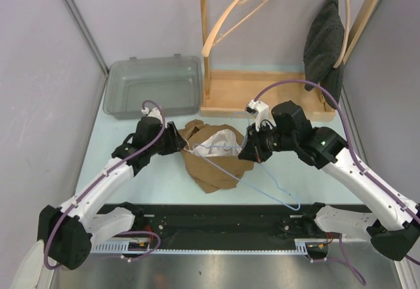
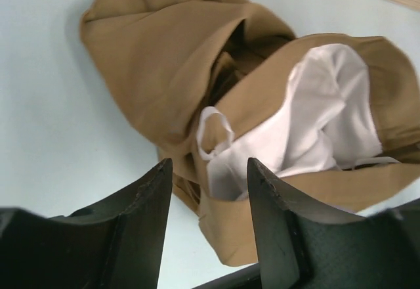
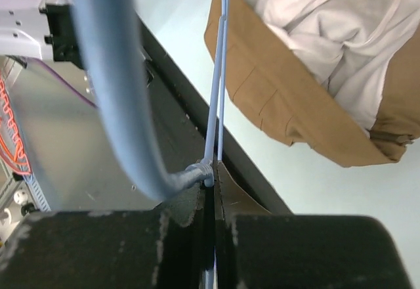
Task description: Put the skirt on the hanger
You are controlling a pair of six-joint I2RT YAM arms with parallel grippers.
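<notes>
Where the right fingers (image 3: 164, 249) press together, you see them pinching the blue wire hanger (image 3: 108, 85) at its neck. The left fingers (image 2: 141, 217) stand spread, gripping nothing, just short of the tan skirt (image 2: 151, 59), which lies crumpled on the tabletop (image 1: 164, 177) between both arms, its white lining (image 2: 328, 105) showing.
</notes>
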